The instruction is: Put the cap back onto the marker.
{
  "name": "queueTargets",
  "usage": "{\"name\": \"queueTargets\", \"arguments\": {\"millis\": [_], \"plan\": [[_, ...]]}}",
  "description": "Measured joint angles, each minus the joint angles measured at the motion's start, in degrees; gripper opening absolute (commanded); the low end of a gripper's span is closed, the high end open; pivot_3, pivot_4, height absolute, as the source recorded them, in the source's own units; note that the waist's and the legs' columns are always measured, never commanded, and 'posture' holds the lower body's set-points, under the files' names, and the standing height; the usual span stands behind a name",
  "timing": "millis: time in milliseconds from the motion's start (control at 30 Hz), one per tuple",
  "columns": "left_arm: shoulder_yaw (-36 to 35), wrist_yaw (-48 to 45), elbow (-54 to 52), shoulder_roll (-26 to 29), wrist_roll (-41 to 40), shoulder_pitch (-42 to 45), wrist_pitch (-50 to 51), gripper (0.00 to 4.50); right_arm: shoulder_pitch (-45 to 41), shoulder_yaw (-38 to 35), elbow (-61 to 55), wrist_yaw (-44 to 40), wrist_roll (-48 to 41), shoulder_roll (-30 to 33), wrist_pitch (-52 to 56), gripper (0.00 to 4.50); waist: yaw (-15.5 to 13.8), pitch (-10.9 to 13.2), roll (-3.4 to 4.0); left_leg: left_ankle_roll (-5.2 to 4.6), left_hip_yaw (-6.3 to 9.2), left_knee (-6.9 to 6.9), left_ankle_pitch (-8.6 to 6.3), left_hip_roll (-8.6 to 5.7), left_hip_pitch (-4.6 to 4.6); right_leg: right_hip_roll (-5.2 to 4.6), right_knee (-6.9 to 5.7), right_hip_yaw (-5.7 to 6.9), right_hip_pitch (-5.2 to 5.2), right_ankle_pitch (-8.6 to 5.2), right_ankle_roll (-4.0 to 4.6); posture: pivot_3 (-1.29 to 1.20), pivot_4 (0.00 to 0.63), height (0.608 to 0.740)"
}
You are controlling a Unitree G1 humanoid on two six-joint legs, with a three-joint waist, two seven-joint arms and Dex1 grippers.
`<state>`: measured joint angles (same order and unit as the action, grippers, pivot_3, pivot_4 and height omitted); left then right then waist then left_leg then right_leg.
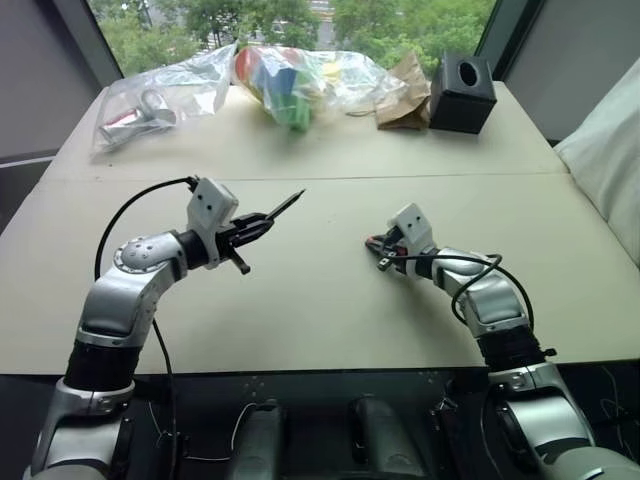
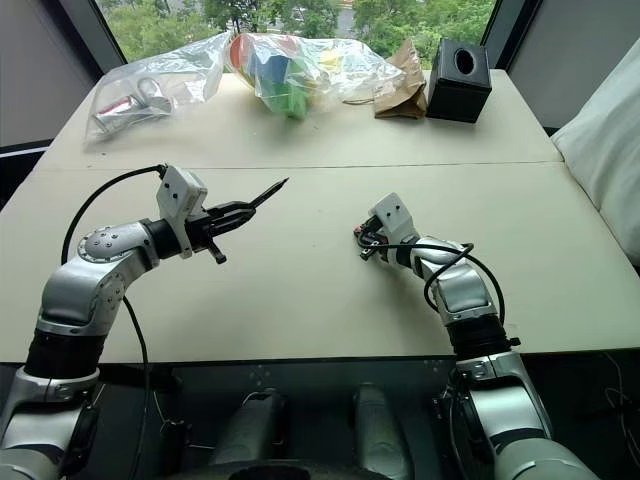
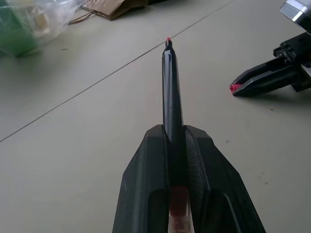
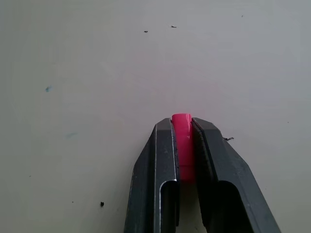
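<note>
On the pale beige table (image 1: 320, 300), nearer than its cross seam: left gripper (image 1: 262, 222), fingers clamped on the marker (image 1: 283, 207), black barrel jutting past the fingertips, red tip toward the seam; right gripper (image 4: 183, 127), fingers closed on the cap (image 4: 183, 145), pink-red, just above the tabletop, well apart from the marker. Beyond the seam, at the table's far edge: clear plastic bags (image 1: 160, 95) holding coloured items; crumpled brown paper bag (image 1: 405, 95); black box (image 1: 462, 92) with round top opening. No legible writing or labels. Behind the table: window, green trees.
</note>
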<state>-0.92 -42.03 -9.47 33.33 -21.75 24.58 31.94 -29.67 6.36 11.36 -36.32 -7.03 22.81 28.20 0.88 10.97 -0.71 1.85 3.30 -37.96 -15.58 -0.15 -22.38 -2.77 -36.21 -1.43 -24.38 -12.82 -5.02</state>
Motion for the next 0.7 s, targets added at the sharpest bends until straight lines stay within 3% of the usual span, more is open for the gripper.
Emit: {"name": "queueTargets", "arguments": {"millis": [100,700], "plan": [[0.0,0.0,0.0,0.0,0.0,0.0,0.0,0.00,0.0,0.0,0.0,0.2,0.1,0.0,0.1,2.61,0.0,0.0,0.00,0.00,0.00,0.00,0.00,0.00,0.01,0.00,-0.01,0.00,0.00,0.00,0.00,0.00,0.150,0.740],[-0.1,1.1,-0.4,0.0,-0.1,0.0,0.0,0.00,4.1,-0.6,-6.1,0.1,-0.4,1.6,2.6,2.61,-0.2,0.0,-0.01,0.00,0.01,0.00,0.00,0.00,0.01,-0.01,0.00,0.01,0.02,0.00,0.00,0.00,0.150,0.740]]}}
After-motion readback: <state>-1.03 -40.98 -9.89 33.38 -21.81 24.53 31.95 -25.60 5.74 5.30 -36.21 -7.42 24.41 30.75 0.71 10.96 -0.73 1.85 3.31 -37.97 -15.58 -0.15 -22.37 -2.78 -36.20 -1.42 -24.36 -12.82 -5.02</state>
